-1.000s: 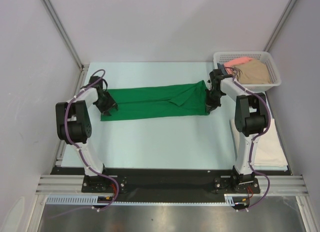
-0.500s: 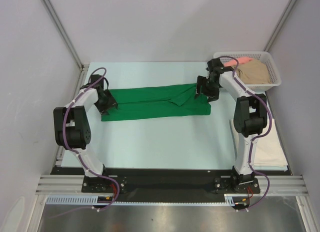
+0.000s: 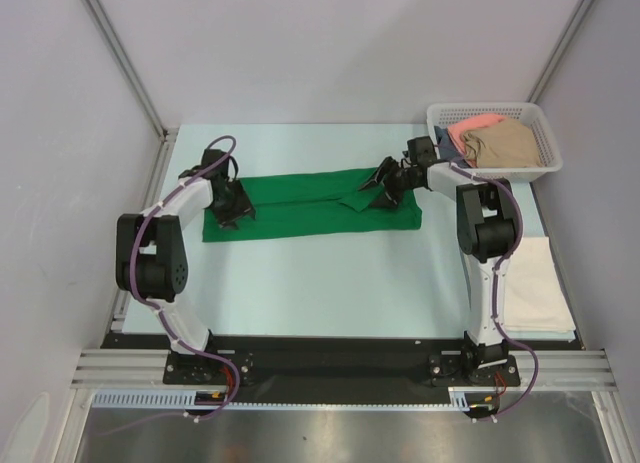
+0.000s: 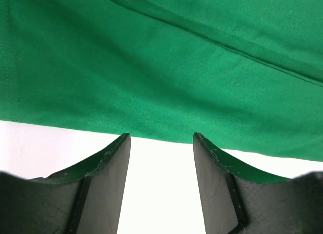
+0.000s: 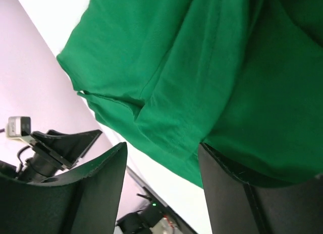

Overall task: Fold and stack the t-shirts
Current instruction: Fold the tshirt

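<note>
Green t-shirt (image 3: 310,205) lying folded into a long band across my table (image 3: 320,273).
I see the left gripper (image 4: 161,139) at its left end and the right gripper (image 5: 162,149) above its right end, both with fingers apart.

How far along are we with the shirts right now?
Done: one cream-white t-shirt lies folded at the near right edge of the table. In hand: the green t-shirt is folded into a long strip; the left tool and right tool are open at its ends, gripping nothing. Left: fold it down, stack it, then the pink t-shirt and tan t-shirt in the white basket.
</note>
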